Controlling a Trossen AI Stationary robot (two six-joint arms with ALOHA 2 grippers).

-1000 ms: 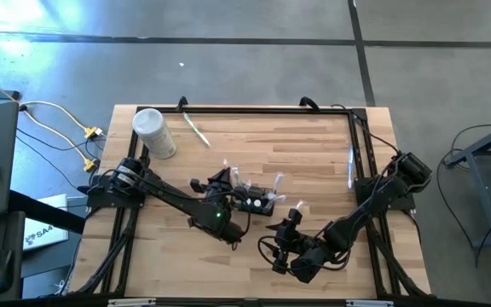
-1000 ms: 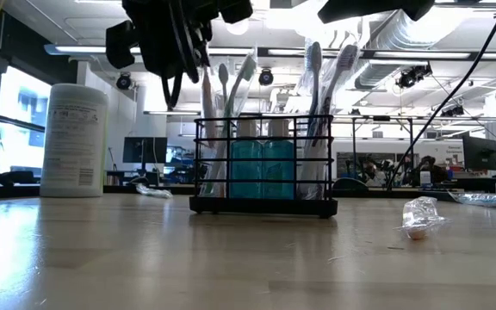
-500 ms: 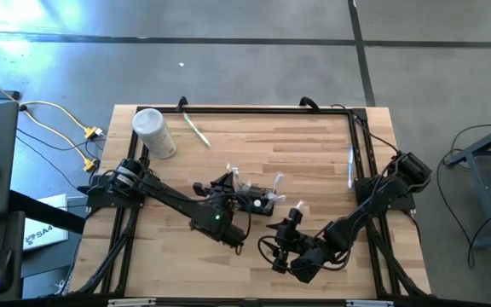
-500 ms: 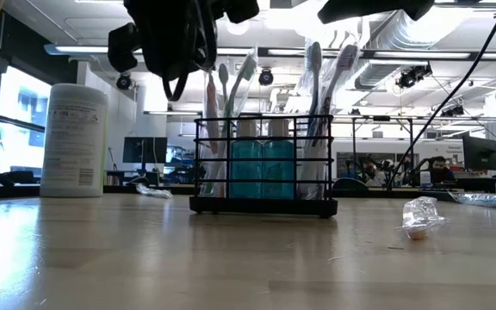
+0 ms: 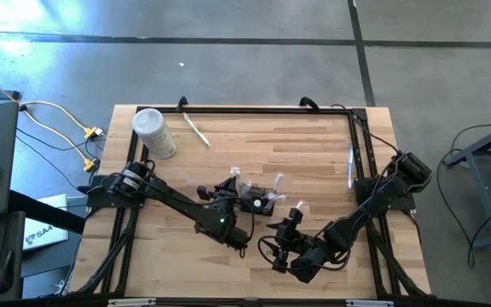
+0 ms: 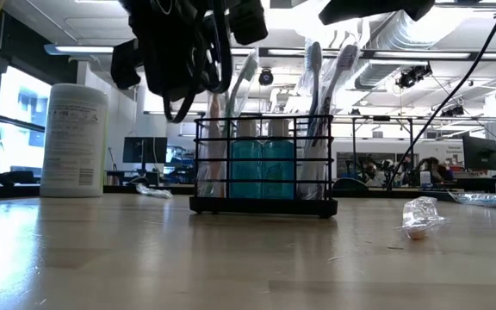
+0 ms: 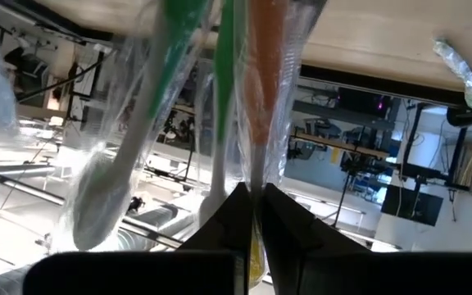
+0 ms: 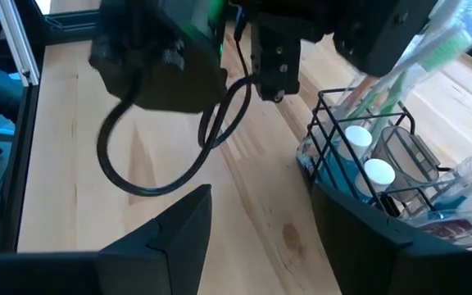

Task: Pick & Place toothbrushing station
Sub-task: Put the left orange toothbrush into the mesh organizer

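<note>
The toothbrushing station (image 6: 263, 164) is a black wire rack on the table's middle (image 5: 258, 202). It holds teal bottles and wrapped toothbrushes. My left gripper (image 5: 231, 189) hangs over the rack's left end (image 6: 198, 52). It is shut on an orange toothbrush in a clear wrapper (image 7: 265, 90). Green wrapped brushes (image 7: 150, 98) stand beside the orange one. My right gripper (image 5: 290, 222) waits open at the rack's near right, with nothing between its fingers (image 8: 260, 238). The right wrist view shows the rack (image 8: 383, 172) and the left hand ahead of it. My left gripper pinches the orange toothbrush near its upper end (image 7: 256, 184) between its two fingers, through the clear wrapper. The fingers come nearly level from the table's near side and lie across the brush. The brush hangs about upright, its lower part (image 6: 213, 155) inside the rack's left end.
A white cylindrical container (image 5: 154, 133) stands at the far left (image 6: 74, 139). A loose toothbrush (image 5: 196, 130) lies near the far edge. A crumpled clear wrapper (image 6: 420, 217) lies right of the rack. Another wrapped item (image 5: 350, 166) lies by the right rail.
My left gripper has moved down and a little toward the table's right and near edges, staying shut. The orange toothbrush has sunk lower into the rack's left end. The rack itself has stayed in place.
</note>
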